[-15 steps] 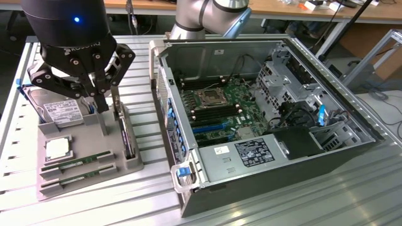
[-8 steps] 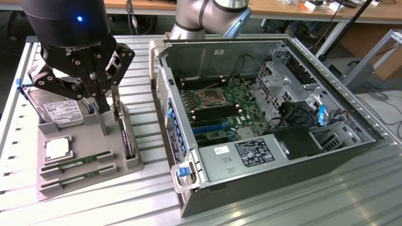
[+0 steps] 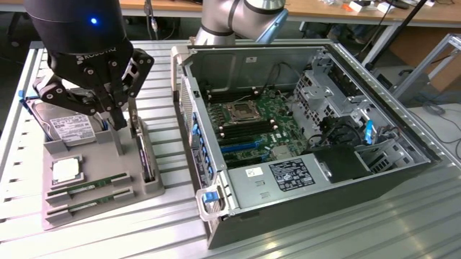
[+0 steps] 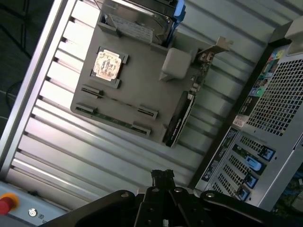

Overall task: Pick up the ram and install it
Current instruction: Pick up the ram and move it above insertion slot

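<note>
Claw (image 3: 118, 124) is pinched shut and holds nothing. It hangs over the gray tray (image 3: 146, 190), where two green ram sticks (image 3: 88, 186) lie.

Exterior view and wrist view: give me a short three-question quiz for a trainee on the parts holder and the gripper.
1. Multiple choice: how many ram sticks lie in the gray holder? A one, B two, C four.
2. True or false: the gripper is shut on a ram stick.
3. Short answer: which part stands on edge along the holder's side nearest the computer case?

Key
1. B.
2. False: it is shut with nothing in it, above the holder.
3. The expansion card.
</note>
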You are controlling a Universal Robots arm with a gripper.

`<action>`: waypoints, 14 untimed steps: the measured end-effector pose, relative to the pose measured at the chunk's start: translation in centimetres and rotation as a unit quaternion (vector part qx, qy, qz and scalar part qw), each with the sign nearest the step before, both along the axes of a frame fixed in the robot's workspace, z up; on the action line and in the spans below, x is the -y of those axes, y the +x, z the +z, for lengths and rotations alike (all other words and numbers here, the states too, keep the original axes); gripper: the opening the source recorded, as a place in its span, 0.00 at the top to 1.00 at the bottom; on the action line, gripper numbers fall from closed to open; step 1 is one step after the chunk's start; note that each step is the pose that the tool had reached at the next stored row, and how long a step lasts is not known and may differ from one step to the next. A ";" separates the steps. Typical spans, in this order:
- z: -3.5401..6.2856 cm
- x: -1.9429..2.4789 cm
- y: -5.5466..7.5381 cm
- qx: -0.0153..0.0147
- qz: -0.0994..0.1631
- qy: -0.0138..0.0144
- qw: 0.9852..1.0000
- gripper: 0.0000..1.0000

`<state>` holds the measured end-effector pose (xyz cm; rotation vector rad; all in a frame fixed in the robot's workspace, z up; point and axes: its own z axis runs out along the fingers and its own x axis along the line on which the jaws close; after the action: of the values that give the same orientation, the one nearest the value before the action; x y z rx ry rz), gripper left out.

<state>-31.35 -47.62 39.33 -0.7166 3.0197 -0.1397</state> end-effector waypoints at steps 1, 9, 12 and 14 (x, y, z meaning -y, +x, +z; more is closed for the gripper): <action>0.00 0.00 0.0 0.000 0.005 -0.001 1.000 0.90; 0.00 0.00 0.0 0.000 0.033 -0.005 0.999 0.90; 0.00 0.00 0.0 0.000 0.044 -0.007 0.999 0.90; 0.00 0.00 0.0 0.000 0.051 -0.008 0.999 0.90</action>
<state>-31.34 -47.61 39.33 -0.8700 2.9772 -0.1601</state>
